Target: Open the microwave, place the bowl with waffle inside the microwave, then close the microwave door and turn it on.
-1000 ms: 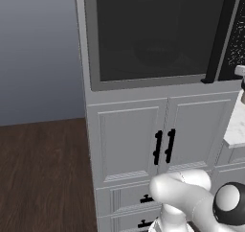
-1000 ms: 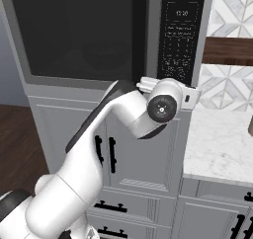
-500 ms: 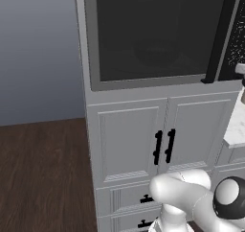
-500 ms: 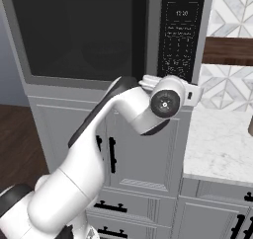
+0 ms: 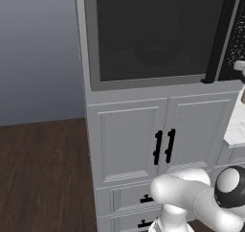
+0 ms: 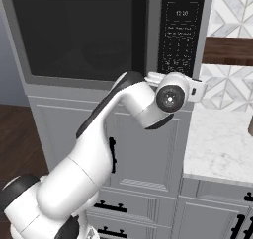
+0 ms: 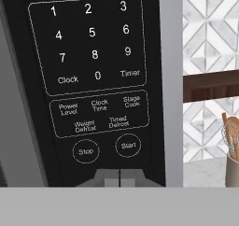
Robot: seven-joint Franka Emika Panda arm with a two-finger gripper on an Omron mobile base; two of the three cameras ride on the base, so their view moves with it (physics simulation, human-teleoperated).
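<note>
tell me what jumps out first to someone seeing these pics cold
The microwave's black control panel looms close in the hand view, with the shut pincer just below its round Start button. In the right base view the white arm bends up across the grey cabinets toward that panel, beside the closed microwave door and its black bar handle.

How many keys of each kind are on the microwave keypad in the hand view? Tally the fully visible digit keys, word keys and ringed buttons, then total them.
Digit keys: 10
Word keys: 7
Ringed buttons: 2
Total: 19
</note>
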